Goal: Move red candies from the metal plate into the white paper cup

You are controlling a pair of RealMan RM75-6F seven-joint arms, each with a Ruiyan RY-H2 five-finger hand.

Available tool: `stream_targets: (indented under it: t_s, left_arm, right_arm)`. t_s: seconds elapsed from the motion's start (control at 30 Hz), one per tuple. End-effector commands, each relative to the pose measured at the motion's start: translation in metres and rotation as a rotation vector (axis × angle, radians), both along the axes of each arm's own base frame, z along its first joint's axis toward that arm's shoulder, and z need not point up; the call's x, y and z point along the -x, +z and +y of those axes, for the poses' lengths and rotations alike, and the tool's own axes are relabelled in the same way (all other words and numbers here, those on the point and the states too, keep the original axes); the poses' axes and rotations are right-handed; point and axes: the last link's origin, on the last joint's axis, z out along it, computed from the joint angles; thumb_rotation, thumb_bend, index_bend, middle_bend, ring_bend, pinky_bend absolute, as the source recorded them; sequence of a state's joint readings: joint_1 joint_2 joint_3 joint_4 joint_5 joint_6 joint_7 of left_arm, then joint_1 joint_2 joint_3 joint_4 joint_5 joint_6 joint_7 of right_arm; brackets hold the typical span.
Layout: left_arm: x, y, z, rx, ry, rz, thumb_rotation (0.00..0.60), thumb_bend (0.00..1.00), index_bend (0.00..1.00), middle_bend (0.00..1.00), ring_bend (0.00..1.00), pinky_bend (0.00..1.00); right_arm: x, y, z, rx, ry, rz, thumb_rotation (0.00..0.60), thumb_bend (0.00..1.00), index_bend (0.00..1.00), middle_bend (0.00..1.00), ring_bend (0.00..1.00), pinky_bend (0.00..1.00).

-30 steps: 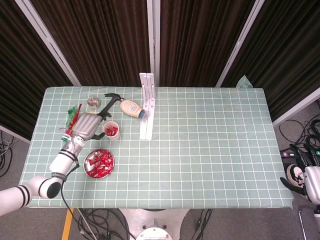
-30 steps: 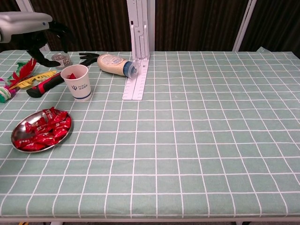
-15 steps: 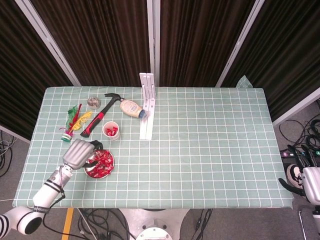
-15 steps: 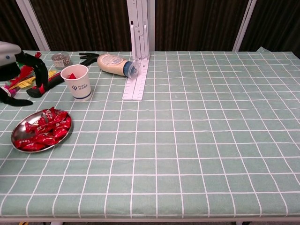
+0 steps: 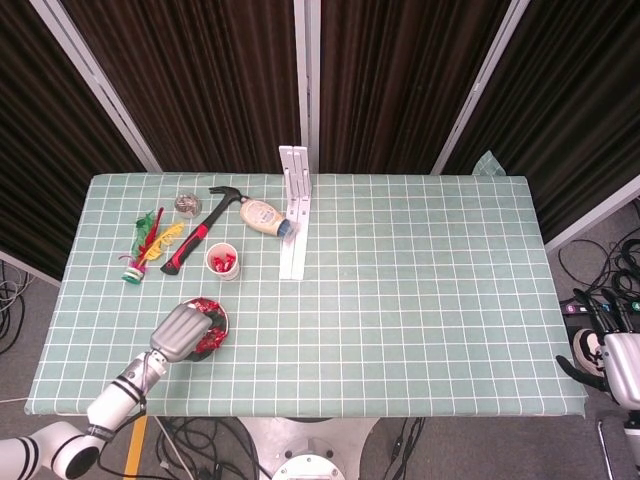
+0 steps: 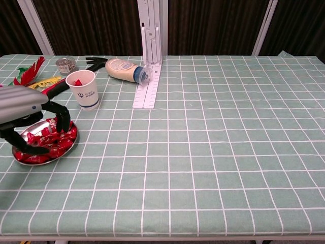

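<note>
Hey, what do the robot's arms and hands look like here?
The left hand has a silver-grey metallic back and black fingers; its arm is white with black bands. The right hand, at the frame edge, shows pale grey casing and dark fingers.

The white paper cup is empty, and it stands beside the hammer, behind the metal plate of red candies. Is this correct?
Not quite: the white paper cup is not empty. The chest view shows red candy inside it, just below the rim. The rest holds: it stands beside the hammer, behind the metal plate of red candies.
</note>
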State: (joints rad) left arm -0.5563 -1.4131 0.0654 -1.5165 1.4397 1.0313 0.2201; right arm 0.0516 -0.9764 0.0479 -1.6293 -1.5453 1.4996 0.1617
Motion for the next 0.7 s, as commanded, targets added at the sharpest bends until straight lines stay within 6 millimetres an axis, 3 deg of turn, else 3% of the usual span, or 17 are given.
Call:
stream_targets:
  t_s: [0.03,0.3,0.7]
  left_arm:
    - [0.006,-0.009,0.000,0.010,0.016,0.015,0.600,0.23,0.47,0.53,0.91,1.00]
    - [0.012,-0.019,0.002,0.011,0.021,0.035,0.600,0.23,0.47,0.53,0.91,1.00]
    - [0.024,-0.018,0.011,-0.012,0.078,0.053,0.600,0.23,0.47,0.53,0.91,1.00]
  right_arm:
    - [0.000,0.000,-0.001,0.000,-0.001,0.000,0.600,0.09,0.08,0.19,0.03,0.30]
    - [-0.001,-0.001,0.000,-0.002,0.001,0.003,0.600,0.09,0.08,0.19,0.03,0.30]
    - [-0.001,0.000,0.000,-0.001,-0.002,0.004,0.600,0.09,0.08,0.19,0.03,0.30]
